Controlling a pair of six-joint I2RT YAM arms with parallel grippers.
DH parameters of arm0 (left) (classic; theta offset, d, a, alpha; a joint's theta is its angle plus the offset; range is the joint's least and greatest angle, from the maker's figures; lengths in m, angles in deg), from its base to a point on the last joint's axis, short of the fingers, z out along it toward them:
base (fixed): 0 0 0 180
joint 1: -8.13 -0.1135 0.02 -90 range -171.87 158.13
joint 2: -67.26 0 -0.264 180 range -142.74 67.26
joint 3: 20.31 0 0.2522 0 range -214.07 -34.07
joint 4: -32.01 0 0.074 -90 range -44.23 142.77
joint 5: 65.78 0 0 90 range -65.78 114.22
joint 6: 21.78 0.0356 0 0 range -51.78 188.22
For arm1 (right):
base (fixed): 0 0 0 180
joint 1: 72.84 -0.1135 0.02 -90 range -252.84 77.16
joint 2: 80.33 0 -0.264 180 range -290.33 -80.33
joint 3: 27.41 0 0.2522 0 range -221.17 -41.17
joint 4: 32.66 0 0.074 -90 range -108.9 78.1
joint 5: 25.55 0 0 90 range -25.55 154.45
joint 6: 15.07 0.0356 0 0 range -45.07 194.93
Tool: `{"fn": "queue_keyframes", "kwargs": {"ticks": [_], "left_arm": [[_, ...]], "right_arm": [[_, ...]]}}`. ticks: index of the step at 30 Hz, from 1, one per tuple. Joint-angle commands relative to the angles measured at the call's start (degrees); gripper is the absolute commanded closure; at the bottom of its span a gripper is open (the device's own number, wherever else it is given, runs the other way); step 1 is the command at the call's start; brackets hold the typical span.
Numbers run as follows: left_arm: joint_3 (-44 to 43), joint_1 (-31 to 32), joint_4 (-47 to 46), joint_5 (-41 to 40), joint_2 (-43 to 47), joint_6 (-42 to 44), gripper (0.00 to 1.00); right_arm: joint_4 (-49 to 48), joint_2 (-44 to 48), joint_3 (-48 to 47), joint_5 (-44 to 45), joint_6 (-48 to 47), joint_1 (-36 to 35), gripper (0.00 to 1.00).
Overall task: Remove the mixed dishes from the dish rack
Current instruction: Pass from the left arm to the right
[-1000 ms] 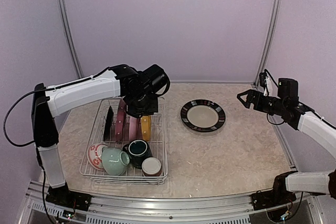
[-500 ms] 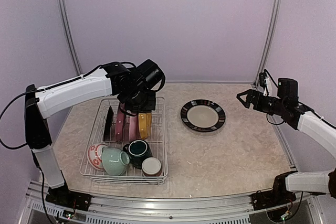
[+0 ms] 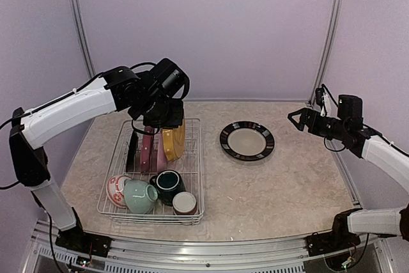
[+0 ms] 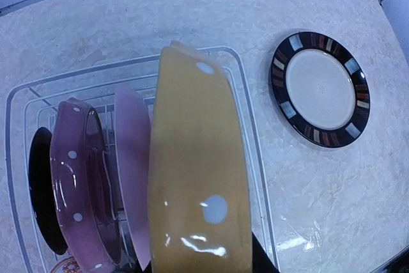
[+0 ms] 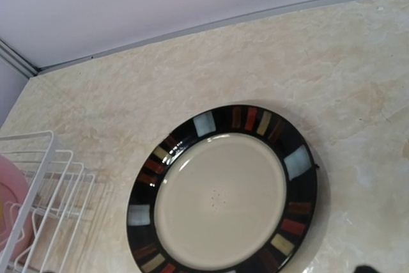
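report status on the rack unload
Left end effector shut on yellow dotted plate, over dish rack. Right end effector open, empty. Striped plate on table.

Both arms are the same deal: left arm (image 3: 70, 110) and right arm (image 3: 386, 155) have chunky white shell links, black joints and wrists, and thin black cables (image 3: 115, 73) looping off them. The right claw (image 3: 294, 121) is black too.
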Motion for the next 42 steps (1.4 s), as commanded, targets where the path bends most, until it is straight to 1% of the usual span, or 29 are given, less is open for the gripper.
{"fn": "queue_keyframes", "kwargs": {"ticks": [1,6,14,22,26,32,35,42], "left_arm": [[-1.64,2.02,-4.77,-7.14,4.46,5.94,0.9],[-1.75,3.71,-6.98,-10.81,5.48,12.69,0.91],[4.36,6.2,-18.88,-7.1,9.89,31.24,0.91],[9.3,12.85,-31.02,-14.96,10.08,52.75,0.94],[11.46,14.82,-34.22,-16.73,9.95,60.05,0.94],[17.56,18.24,-46.61,-22.1,8.96,76.47,0.95],[19.51,19.27,-50.1,-23.54,7.91,81.67,0.98],[24.87,21.56,-61.41,-25.83,6.0,92.55,0.99]], "right_arm": [[-0.95,-0.27,0.6,-0.53,0.82,0.39,0.01],[-1.11,-0.09,0.28,-0.64,1.45,0.4,0.01],[0.87,1.04,-1.39,-1.59,1.91,0.37,0.01],[1.44,1.51,-3.2,-7.44,5.06,0.31,0.01],[1.75,1.05,-4.57,-11.99,6.83,0.3,0.04],[3.21,0.21,-7.78,-17.72,9.91,0.17,0.1],[5.36,-0.32,-9.82,-18.81,10.14,-0.57,0.13],[11.05,-1.92,-12.43,-19.55,8.79,-2.21,0.17]]}}
